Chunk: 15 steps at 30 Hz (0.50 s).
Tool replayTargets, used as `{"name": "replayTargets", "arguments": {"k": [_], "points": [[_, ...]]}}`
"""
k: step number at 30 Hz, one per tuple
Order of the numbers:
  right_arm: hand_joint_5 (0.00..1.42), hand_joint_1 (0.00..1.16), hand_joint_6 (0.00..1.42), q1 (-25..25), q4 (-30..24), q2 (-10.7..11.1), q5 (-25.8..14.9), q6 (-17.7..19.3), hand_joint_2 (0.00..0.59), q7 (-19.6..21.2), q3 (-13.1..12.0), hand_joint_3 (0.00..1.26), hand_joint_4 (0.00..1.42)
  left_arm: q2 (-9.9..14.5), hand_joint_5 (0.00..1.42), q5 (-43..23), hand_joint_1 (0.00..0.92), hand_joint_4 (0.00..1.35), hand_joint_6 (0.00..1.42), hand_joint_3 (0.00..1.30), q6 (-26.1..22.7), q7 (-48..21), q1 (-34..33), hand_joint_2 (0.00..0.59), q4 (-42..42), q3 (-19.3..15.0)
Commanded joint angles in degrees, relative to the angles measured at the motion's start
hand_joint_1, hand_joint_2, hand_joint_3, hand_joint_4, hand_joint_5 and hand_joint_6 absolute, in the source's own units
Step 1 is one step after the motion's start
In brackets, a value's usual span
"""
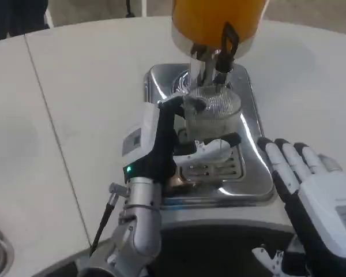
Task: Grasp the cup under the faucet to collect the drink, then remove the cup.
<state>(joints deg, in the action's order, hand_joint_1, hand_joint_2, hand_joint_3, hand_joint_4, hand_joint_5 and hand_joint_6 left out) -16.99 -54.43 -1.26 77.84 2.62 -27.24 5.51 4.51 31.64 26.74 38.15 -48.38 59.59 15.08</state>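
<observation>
The white table (86, 92) fills most of the head view, with a thin dark seam running down its left part; at the far middle stands the drink dispenser (216, 20), its orange tank cut off by the top edge, with a black tap handle (228, 36) and a chrome faucet (210, 63) hanging below it; under these lies the shiny steel drip tray (251, 121), its slotted grate (219, 168) showing toward the near side, so that tray and dispenser stand between the two arms and the far table

The left forearm (139, 231), silver and rising from the bottom edge, carries the left hand (155, 141) with its white back turned to the left and a small green light near the wrist; its fingers reach around the clear plastic cup (212, 112), the fingers at the cup's far-left side and the white-and-black thumb across its front, so the hand grips the cup; the cup is held up above the tray directly under the faucet, its inside too pale to judge

The right hand (311, 184) hovers palm down above the tray's right near corner, fingers straight and apart, holding nothing, well apart from the cup
</observation>
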Motion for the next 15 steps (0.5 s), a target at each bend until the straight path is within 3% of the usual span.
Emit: {"name": "replayTargets", "arguments": {"k": [1,5,11,15], "points": [[0.0,0.72,0.05,-0.22,-0.08,0.09,-0.68,-0.52,0.364,-0.04,0.15,0.0,0.0,-0.38,0.91,-0.93,0.352,0.56,1.01,0.54,2.0,-1.69,1.78,0.044,0.05,0.58],[0.0,0.69,0.06,0.05,0.01,0.13,-0.66,-0.7,0.352,-0.36,0.24,0.0,0.0,-0.23,0.83,-1.09,0.322,0.4,0.91,0.44,2.23,-1.87,1.93,0.035,0.08,0.58],[0.0,0.69,0.06,-0.04,-0.12,-0.08,-0.38,-0.77,0.352,-0.17,0.49,0.0,0.0,-0.08,0.76,-1.48,0.32,0.3,0.85,0.37,2.22,-1.92,1.55,0.036,0.14,0.59],[0.0,0.69,0.06,-0.23,0.09,-0.04,-0.71,-0.78,0.352,0.05,0.58,0.0,0.0,0.33,0.56,-1.78,0.298,0.16,0.6,0.29,2.9,-2.76,1.94,0.023,-0.4,0.78]]}}
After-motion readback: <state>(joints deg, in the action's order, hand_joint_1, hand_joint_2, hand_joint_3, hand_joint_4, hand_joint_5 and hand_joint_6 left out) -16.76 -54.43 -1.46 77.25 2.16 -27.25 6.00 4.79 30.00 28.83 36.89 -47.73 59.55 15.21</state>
